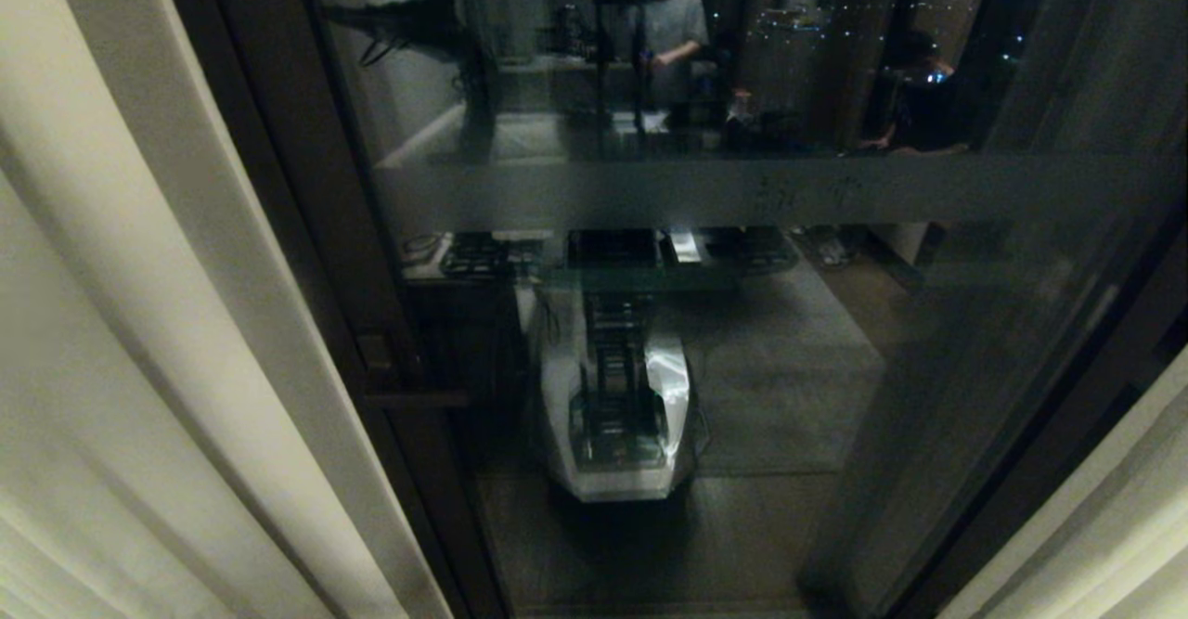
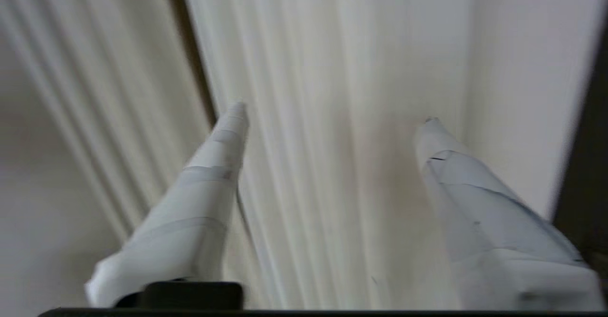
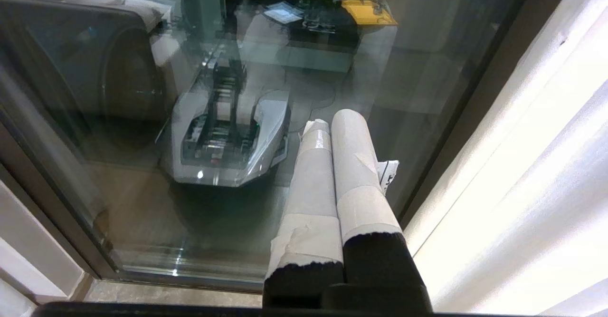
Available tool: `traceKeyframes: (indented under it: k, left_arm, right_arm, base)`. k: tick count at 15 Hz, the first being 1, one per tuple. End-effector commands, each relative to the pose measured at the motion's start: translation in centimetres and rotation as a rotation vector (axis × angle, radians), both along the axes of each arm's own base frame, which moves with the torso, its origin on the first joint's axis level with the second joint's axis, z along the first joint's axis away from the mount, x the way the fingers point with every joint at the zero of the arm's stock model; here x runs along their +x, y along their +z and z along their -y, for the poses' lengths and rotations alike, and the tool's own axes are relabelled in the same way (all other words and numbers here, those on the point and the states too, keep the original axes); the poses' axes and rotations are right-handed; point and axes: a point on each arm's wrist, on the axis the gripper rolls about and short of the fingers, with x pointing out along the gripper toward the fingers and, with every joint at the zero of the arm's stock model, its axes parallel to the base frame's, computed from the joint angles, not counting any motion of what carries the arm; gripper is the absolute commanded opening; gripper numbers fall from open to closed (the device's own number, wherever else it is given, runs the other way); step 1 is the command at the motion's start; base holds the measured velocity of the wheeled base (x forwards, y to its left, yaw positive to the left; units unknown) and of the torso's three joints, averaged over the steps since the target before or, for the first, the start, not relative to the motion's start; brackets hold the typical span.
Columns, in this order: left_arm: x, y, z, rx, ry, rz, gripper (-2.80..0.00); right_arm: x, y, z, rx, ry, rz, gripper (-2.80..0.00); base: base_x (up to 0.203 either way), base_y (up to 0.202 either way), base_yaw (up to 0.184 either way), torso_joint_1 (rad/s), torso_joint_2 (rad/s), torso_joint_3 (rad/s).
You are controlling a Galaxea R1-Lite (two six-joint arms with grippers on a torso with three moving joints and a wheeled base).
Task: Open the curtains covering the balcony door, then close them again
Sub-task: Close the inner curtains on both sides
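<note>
The curtains are parted in the head view: a cream pleated panel (image 1: pixel 139 322) hangs at the left and another (image 1: pixel 1114 526) at the lower right. Between them the balcony door (image 1: pixel 742 192) shows its dark glass, frosted band and dark frame (image 1: pixel 306 229). Neither arm shows in the head view. My left gripper (image 2: pixel 333 112) is open, its taped fingers spread in front of the left curtain's pleats (image 2: pixel 304 46), with no fabric between them. My right gripper (image 3: pixel 332 117) is shut on nothing and points level at the glass (image 3: pixel 142 93), beside the right curtain (image 3: pixel 522 165).
The glass reflects my own base (image 1: pixel 613 406) and a standing person (image 1: pixel 673 25) in the room behind. A dark strip of door frame (image 2: pixel 589 141) borders the left curtain. The door's lower rail and a pale sill (image 3: pixel 142 293) run along the floor.
</note>
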Motion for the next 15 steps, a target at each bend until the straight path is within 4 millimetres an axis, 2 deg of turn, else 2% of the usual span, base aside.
traceKeyframes:
  k: [1, 4, 11, 15]
  left_arm:
    - [2.0, 1.3, -0.1, -0.002, 0.035, -0.034, 0.00]
    - [3.5, 2.4, -0.3, -0.003, 0.068, 0.002, 0.00]
    - [8.7, 3.8, -1.1, -0.038, 0.097, 0.069, 0.00]
    - [11.0, 5.3, -2.5, -0.077, 0.169, 0.119, 0.00]
  right_arm:
    - [0.0, 0.0, 0.0, -0.001, 0.001, -0.002, -2.80]
    - [0.0, 0.0, 0.0, -0.001, 0.000, -0.002, -2.80]
    - [0.0, 0.0, 0.0, -0.001, 0.000, -0.002, -2.80]
    - [0.0, 0.0, 0.0, -0.001, 0.000, -0.002, -2.80]
  base:
    - [0.000, 0.000, 0.000, 0.000, 0.00, 0.000]
    - [0.000, 0.000, 0.000, 0.000, 0.00, 0.000]
    - [0.000, 0.000, 0.000, 0.000, 0.00, 0.000]
    - [0.000, 0.000, 0.000, 0.000, 0.00, 0.000]
